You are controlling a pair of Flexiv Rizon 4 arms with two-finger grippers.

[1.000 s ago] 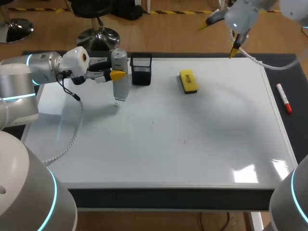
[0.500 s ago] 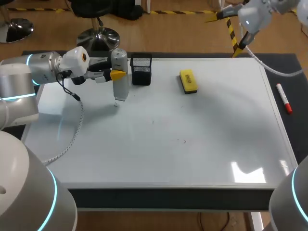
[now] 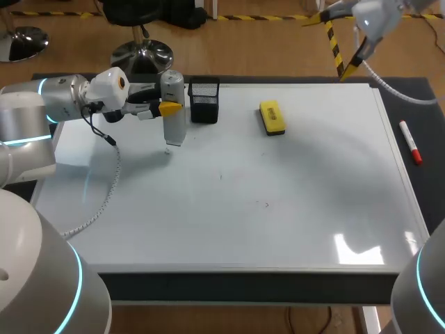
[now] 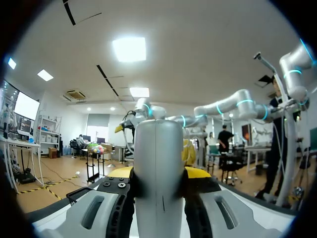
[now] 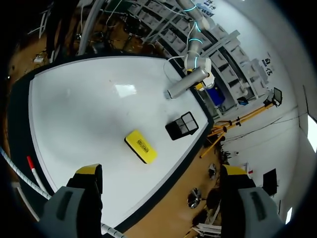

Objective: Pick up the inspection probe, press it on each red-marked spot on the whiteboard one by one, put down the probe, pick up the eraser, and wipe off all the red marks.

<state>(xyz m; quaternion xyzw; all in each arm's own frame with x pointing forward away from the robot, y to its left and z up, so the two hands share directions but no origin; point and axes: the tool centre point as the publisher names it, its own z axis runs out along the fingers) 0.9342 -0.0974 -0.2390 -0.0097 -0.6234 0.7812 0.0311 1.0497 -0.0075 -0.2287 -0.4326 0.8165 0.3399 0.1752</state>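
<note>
The left gripper point(image 3: 171, 108) is clamped on the probe point(image 3: 174, 129), upright just left of the holder point(image 3: 204, 101), tip close to the whiteboard point(image 3: 313, 209); keep it vertical and press lightly. Two faint specks lie nearer than the holder, too small to call red. The right gripper point(image 5: 161, 173) hangs wide open and empty, high beyond the holder; the eraser point(image 3: 272, 117) lies to the holder's right.

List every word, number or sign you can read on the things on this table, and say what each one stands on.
On the yellow eraser: a small dark print on its top face, too small to read.
On the probe: a small dark print near its top, too small to read.
On the red marker: no lettering can be made out.
On the whiteboard: only faint specks, no writing.
So there is nothing to quote.
</note>
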